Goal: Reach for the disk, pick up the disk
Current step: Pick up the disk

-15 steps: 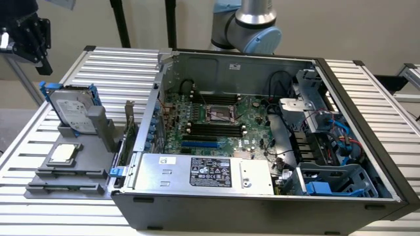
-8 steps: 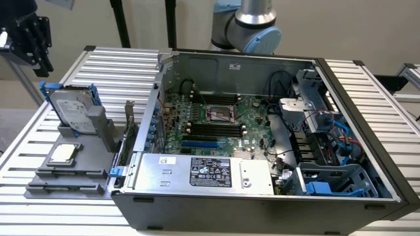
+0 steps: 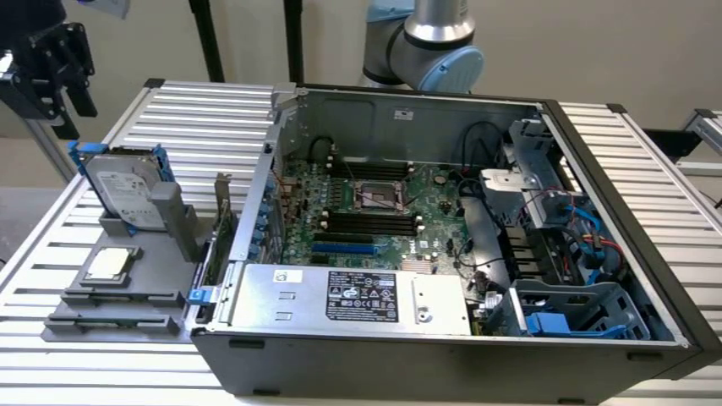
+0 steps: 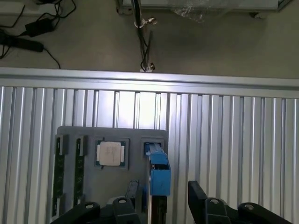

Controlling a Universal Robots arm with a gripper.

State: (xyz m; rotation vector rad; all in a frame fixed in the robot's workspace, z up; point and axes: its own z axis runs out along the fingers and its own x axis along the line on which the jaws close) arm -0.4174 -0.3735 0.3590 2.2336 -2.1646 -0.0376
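Presently we find the black two-finger gripper (image 3: 70, 100) spread wide and holding nothing, hanging above the flat silver metal disk with blue plastic rails (image 3: 122, 188) and apart from it. We read from the exterior view that it stands upright in a grey plastic holder (image 3: 169, 216) on the slatted aluminium table (image 3: 203, 110); the wrist view presents the disk (image 4: 158, 173) edge-on, in line with the gap between the parted jaws, beside a small square silver chip (image 4: 111, 153)
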